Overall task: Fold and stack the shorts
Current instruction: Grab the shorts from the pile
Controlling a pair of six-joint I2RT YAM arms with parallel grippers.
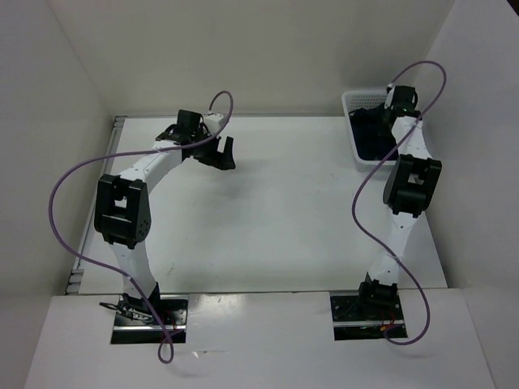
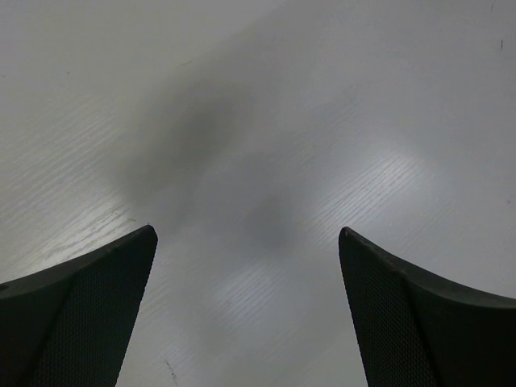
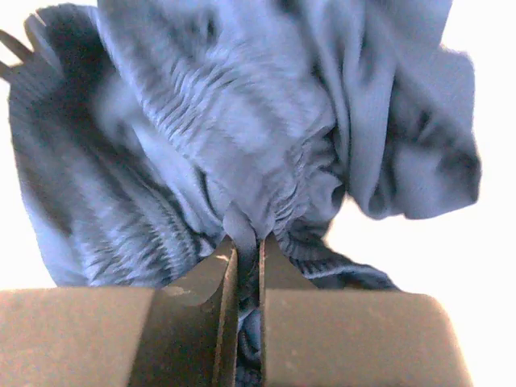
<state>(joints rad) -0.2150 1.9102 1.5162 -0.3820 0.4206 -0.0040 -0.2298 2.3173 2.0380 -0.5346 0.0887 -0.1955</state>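
Note:
The shorts are a bunched heap of blue fabric filling the right wrist view; in the top view they show as a dark mass inside the white basket at the back right. My right gripper is down in that basket and shut on a fold of the shorts, with cloth pinched between its two fingers. My left gripper hovers over the table at the back left. In its wrist view the left gripper is open, with only bare tabletop between the fingers.
The white table is walled in by white panels at the left, back and right. The basket sits against the right wall. Purple cables loop from both arms.

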